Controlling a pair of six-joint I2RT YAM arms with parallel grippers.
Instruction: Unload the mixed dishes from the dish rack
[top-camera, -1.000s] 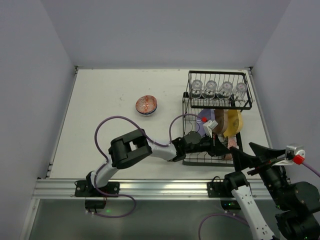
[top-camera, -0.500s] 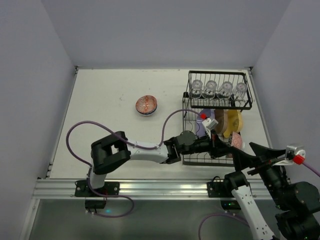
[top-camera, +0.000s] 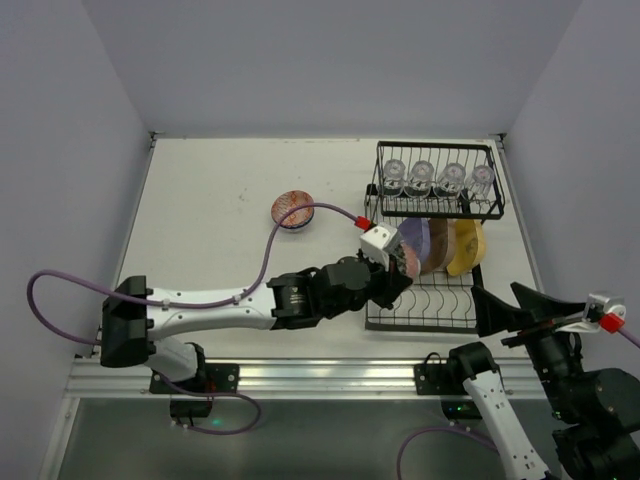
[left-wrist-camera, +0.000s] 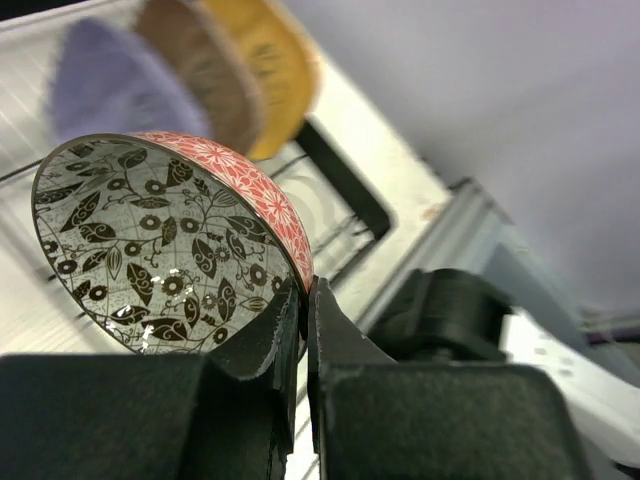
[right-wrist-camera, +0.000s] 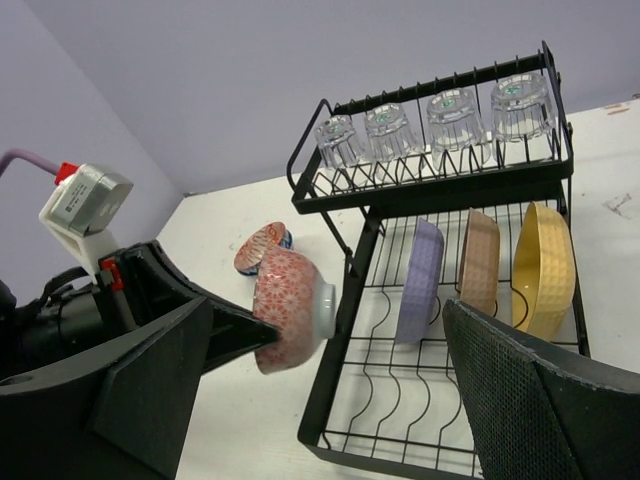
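The left gripper (left-wrist-camera: 303, 295) is pinched tight on the rim of one red-patterned bowl (left-wrist-camera: 160, 240). The bowl is tipped on its side and shows a black leaf pattern inside. In the top view it sits right of centre, at the left edge of the dish rack (top-camera: 430, 318).

A second bowl (top-camera: 292, 210) rests on the table (top-camera: 220, 200), left of the rack and well apart from the held one, which makes two bowls in all.

Three plates stand on edge in the rack's lower tier: one lavender plate (right-wrist-camera: 420, 280), one brown plate (right-wrist-camera: 482, 262) and one yellow plate (right-wrist-camera: 543, 268), in that order from left to right.

Four glasses line the raised shelf at the upper right of the top view (top-camera: 394, 177) (top-camera: 421, 177) (top-camera: 452, 178) (top-camera: 482, 179).

The right gripper (top-camera: 525, 315) hangs at the lower right with its jaws spread wide, gripping nothing.
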